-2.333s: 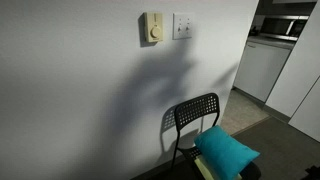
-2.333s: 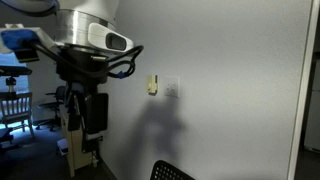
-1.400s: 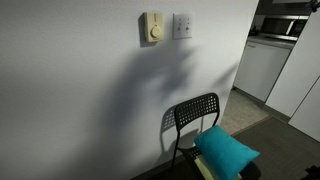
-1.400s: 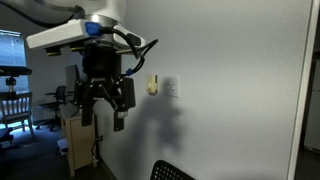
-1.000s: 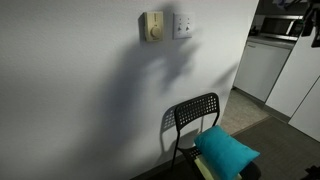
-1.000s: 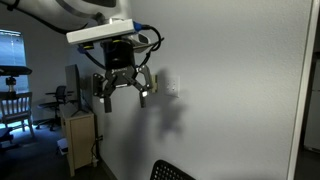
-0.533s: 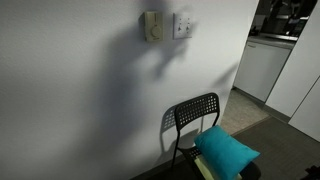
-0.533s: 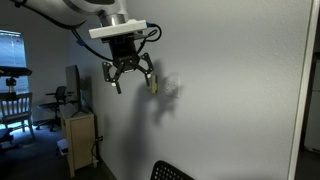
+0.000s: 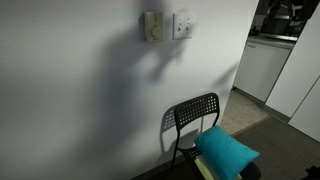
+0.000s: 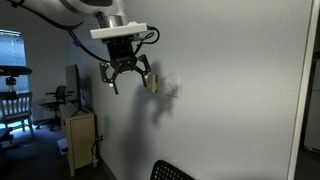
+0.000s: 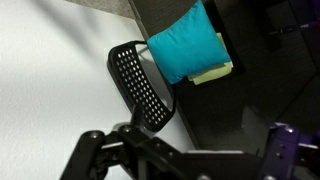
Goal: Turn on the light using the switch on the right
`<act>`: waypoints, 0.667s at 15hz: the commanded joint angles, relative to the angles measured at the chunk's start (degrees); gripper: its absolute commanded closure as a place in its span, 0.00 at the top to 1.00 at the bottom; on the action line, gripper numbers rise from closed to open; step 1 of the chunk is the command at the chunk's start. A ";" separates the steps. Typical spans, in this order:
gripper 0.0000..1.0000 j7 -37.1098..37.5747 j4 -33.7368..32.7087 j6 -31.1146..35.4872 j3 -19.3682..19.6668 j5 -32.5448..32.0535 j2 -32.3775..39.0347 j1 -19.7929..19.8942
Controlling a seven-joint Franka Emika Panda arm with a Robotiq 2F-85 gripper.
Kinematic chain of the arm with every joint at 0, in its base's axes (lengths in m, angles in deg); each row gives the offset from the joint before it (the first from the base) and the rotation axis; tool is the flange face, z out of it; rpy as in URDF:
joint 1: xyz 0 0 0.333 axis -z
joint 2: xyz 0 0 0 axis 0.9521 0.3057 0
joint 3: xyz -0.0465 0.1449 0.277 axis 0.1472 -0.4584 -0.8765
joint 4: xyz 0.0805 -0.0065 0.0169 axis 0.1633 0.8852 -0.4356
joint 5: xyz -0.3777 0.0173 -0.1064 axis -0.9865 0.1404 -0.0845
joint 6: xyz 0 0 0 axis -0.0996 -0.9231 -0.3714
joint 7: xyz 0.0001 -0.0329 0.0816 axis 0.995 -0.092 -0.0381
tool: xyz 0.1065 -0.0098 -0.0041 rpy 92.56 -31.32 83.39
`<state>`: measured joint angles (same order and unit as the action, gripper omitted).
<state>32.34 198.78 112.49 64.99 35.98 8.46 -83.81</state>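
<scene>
The switch (image 9: 183,24) is a flat white square plate high on the wall, just right of a cream-yellow box with a round dial (image 9: 152,27). In an exterior view the switch (image 10: 171,88) is dim, in the arm's shadow. My gripper (image 10: 127,76) hangs from the arm with its fingers spread, open and empty. It is at the height of the cream box (image 10: 152,84), beside it and off the wall. In the wrist view the finger bases (image 11: 185,165) show only along the bottom edge, and the switch is out of view there.
A black perforated metal chair (image 9: 195,115) stands against the wall below the switch, with a teal cushion (image 9: 228,150) on its seat; both show in the wrist view (image 11: 140,85). White kitchen cabinets (image 9: 262,65) are at the right. A desk and chairs (image 10: 75,125) stand behind the arm.
Over two seconds the arm swung up and toward the wall, bringing the gripper beside the cream box. Its shadow rose over the plates. In the last half second it was still moving slowly.
</scene>
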 commanded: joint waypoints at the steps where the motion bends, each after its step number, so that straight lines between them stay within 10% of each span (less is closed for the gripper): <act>1: 1.00 -9.90 0.75 5.85 0.00 0.69 1.87 -0.67; 10: 1.00 -36.40 -6.49 13.19 -1.83 4.80 13.20 -1.41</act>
<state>4.80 196.95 124.73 63.82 38.75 16.86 -85.84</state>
